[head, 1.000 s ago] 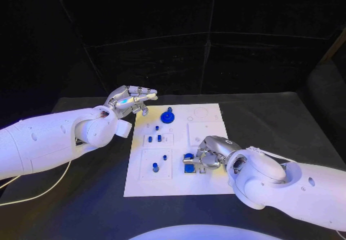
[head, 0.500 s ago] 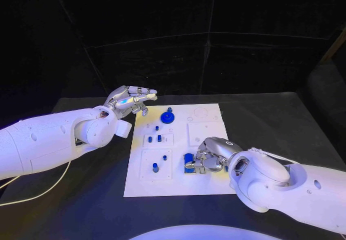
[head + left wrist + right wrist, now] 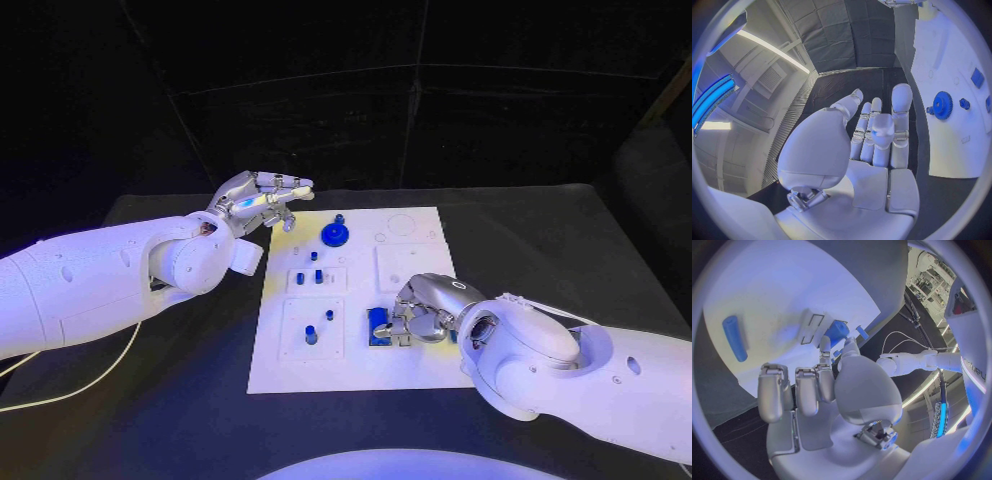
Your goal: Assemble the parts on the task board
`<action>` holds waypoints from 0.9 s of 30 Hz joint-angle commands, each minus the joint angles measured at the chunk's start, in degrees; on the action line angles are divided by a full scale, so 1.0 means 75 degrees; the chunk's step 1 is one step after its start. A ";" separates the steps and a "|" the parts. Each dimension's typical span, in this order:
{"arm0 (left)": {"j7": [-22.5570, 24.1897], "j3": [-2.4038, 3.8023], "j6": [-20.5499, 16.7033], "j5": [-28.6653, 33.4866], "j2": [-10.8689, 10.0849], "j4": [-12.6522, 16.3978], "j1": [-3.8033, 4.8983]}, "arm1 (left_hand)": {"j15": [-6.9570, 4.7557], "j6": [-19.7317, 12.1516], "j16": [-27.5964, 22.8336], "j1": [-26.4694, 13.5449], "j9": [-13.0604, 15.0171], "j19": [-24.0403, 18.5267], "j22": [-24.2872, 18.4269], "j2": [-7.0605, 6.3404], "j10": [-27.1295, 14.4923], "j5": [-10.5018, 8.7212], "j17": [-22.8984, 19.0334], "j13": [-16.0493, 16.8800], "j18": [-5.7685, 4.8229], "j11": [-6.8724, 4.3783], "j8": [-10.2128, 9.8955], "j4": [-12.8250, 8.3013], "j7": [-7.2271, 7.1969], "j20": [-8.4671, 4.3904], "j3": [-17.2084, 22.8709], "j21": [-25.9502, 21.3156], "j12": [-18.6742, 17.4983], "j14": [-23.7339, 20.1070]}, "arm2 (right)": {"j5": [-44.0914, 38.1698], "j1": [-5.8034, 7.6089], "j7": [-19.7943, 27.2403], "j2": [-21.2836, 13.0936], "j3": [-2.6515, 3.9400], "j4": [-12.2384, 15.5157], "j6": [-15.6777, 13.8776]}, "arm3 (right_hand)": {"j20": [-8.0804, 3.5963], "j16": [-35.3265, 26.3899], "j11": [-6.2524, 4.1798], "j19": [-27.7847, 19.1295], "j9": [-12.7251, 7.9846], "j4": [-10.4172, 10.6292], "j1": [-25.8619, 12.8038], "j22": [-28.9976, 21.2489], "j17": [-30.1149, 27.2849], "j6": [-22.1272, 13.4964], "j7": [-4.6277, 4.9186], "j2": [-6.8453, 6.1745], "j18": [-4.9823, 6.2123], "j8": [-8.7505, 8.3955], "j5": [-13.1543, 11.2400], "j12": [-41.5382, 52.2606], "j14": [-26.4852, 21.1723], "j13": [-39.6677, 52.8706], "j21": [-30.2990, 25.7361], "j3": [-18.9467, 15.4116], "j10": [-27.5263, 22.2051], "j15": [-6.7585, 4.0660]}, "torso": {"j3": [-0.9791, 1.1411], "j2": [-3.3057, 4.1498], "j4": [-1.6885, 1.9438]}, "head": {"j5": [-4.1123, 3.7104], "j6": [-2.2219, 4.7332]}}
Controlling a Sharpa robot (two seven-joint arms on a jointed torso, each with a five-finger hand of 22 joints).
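Observation:
The white task board (image 3: 411,262) lies in the middle of the table. My right hand (image 3: 421,312) hovers over its near right part, closed and holding nothing; a blue block (image 3: 379,324) sits just past the fingertips (image 3: 824,344) on the board. A blue cylinder (image 3: 734,337) lies flat on the board beside that hand. A blue gear (image 3: 335,236) stands near the far edge. My left hand (image 3: 263,203) hovers off the board's far left corner, fingers spread and holding nothing; the blue gear (image 3: 943,105) is beyond its fingertips.
Small blue pegs (image 3: 300,279) (image 3: 310,336) stand in the board's left-hand plates. A small blue peg (image 3: 862,332) stands just past the blue block. Black table (image 3: 548,240) surrounds the board on all sides.
My right hand has shifted slightly over the blue block, which still sits in the same place on the board. The left hand has not moved.

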 commanded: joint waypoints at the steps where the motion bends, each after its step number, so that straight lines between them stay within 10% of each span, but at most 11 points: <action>1: 0.0029 0.0005 0.0067 0.0017 -0.0004 0.0016 0.0010 | 0.0017 -0.0044 0.0016 0.0009 -0.0010 0.0001 -0.0009 0.0052 -0.0048 0.0009 -0.0010 0.0002 0.0048 0.0002 0.0033 -0.0006 -0.0017 0.0005 -0.0048 -0.0041 0.0033 -0.0054 | -0.0038 0.0003 0.0007 0.0025 -0.0004 -0.0053 0.0193 | -0.0038 -0.0013 -0.0021 0.0362 0.0015 -0.0059 0.0094 0.1513 0.1295 -0.0045 -0.0031 0.0048 -0.0141 0.0032 0.0121 -0.0031 0.0676 0.0859 0.0051 -0.0004 0.0237 -0.0058 | -0.0002 0.0001 0.0001 | 0.0009 -0.0011; 27: 0.0037 0.0005 0.0058 0.0017 -0.0021 0.0019 0.0010 | 0.0021 -0.0055 0.0018 0.0014 -0.0011 0.0002 -0.0017 0.0064 -0.0064 0.0010 -0.0015 0.0000 0.0049 0.0005 0.0033 -0.0004 -0.0015 0.0008 -0.0057 -0.0051 0.0037 -0.0056 | -0.0108 0.0003 0.0198 -0.0015 -0.0004 -0.0052 -0.0088 | -0.0025 -0.0027 0.0009 0.0363 0.0036 -0.0123 0.0205 0.1519 0.1276 -0.0112 0.0008 0.0023 -0.0142 -0.0011 0.0183 -0.0058 0.0671 0.0867 0.0050 -0.0135 0.0223 -0.0036 | 0.0007 -0.0001 -0.0004 | -0.0013 0.0029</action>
